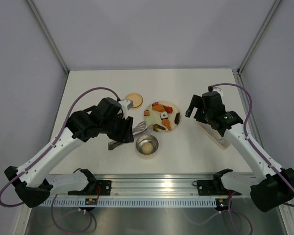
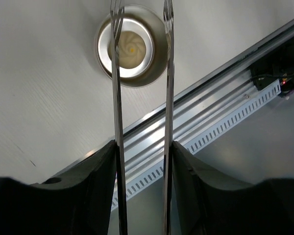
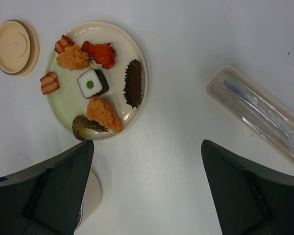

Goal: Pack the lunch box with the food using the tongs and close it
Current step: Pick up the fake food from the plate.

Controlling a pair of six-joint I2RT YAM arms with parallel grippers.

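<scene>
1. Left hand (image 2: 143, 152) pinches the tongs (image 2: 116, 98), tips apart over the box (image 2: 157, 63) holding a bun (image 2: 132, 49); an uneven squeeze could twist them.
2. Right hand (image 3: 144, 166) gapes near the plate (image 3: 63, 103); food (image 3: 100, 112) there could slip from the tongs mid-carry.

The left tool (image 1: 126, 131) holds the tongs (image 1: 140, 129) near the lunch box (image 1: 137, 143), bun (image 1: 147, 146) inside.
</scene>
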